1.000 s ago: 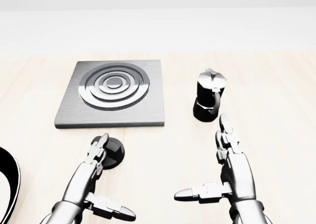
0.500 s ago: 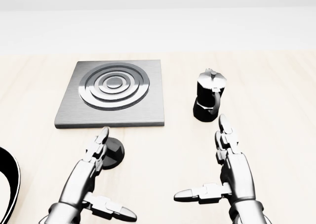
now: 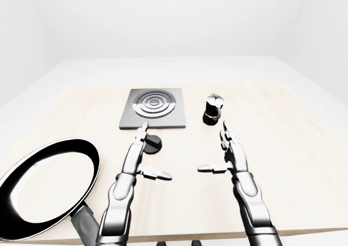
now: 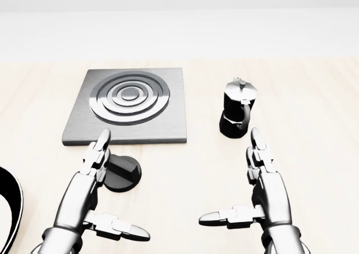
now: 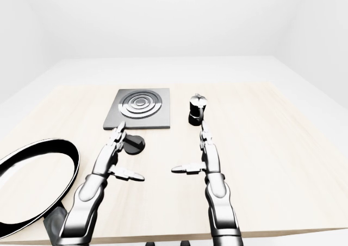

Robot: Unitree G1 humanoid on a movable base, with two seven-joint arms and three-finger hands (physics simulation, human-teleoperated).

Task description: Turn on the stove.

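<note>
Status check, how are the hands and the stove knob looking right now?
Both hands open: left hand, right hand. Left fingertips beside the black knob, not gripping. Nothing blocking it.

Black moka pot upright on wooden table; frying pan at left, overhanging table edge.

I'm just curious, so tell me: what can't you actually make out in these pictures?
- Frying pan: the head view's left edge cuts off all but a sliver.
- Black knob: left hand hides its left side; no markings readable.
- Moka pot: contents hidden by its lid.
</note>
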